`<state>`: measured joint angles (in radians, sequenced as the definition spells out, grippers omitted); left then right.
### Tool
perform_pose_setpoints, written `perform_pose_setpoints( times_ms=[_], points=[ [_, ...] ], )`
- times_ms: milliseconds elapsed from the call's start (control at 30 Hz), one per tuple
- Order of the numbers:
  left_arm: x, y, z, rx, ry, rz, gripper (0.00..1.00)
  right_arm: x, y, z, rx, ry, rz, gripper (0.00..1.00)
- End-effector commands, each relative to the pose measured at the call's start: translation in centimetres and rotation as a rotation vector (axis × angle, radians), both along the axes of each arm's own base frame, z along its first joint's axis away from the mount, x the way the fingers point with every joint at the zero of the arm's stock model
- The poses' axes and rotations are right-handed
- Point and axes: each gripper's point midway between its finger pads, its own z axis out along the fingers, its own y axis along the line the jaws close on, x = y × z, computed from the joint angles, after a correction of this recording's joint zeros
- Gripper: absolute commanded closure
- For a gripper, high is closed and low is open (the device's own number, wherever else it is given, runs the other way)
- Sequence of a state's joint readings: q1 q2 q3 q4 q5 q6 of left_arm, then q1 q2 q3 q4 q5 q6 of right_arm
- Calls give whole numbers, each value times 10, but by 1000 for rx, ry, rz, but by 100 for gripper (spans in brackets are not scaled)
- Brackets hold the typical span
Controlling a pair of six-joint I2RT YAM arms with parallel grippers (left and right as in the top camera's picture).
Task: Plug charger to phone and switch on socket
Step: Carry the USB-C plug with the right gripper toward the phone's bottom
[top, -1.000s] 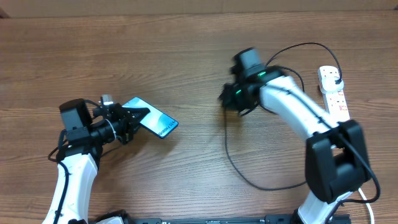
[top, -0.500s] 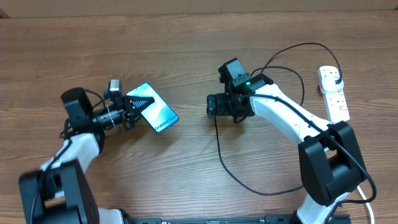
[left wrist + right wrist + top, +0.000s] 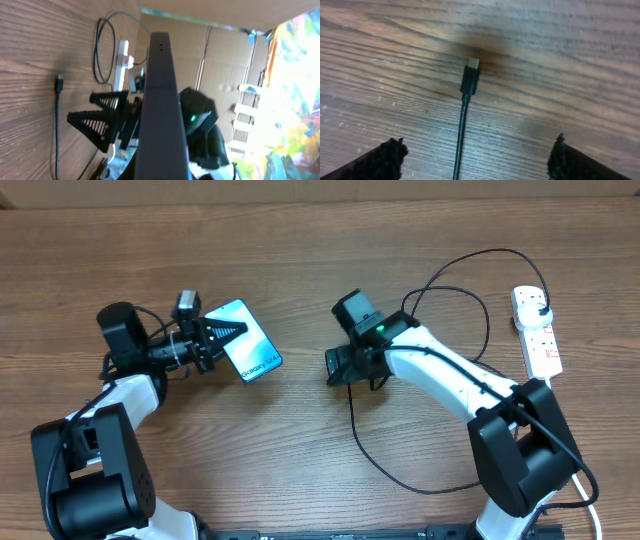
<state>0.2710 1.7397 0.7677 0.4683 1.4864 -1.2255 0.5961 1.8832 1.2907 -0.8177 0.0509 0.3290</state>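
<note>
My left gripper (image 3: 222,335) is shut on the phone (image 3: 250,345), held off the table with its light blue screen facing up. In the left wrist view the phone (image 3: 160,100) shows edge-on, pointing at the right arm. My right gripper (image 3: 334,367) hangs open just above the table. Its fingertips (image 3: 385,160) stand wide either side of the charger (image 3: 461,125), whose small connector (image 3: 471,75) lies flat on the wood, touched by neither finger. The charger cable (image 3: 356,425) loops round to a black plug (image 3: 540,308) in the white socket (image 3: 540,345) at the far right.
The socket's white cord (image 3: 590,498) runs off the front right corner. Bare wood lies between the phone and the connector. A cardboard wall (image 3: 220,55) stands behind the table.
My right gripper has gone from shut to open and moved lower, with the connector now lying loose on the table. The left gripper has carried the phone a little toward the back.
</note>
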Motion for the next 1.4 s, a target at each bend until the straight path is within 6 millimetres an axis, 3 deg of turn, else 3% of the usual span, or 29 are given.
perform_pose_setpoints(
  times_ms=[0,133,267,500,767,967,1100,1367],
  points=[
    [3,19,10,-17,-25,10,96,0,-4,1,-59,-64,-37,12],
    [3,40,11,-23,-28,59,96,2,-1,-2,-44,-79,-46,23],
    [1,49,13,-32,-32,65,96,3,3,-4,-23,-83,-48,39],
    [1,49,13,-31,-32,66,96,-11,8,-28,-9,13,-30,41],
    [2,49,12,-30,-32,69,96,-32,6,-53,-19,142,-70,50],
    [1,49,13,-32,-32,65,96,-43,-1,-61,-54,197,-93,78],
    [0,48,13,-34,-32,62,96,-41,1,-61,-45,187,-95,96],
    [0,48,13,-36,-31,57,96,-25,15,-51,36,158,-93,96]
  ],
)
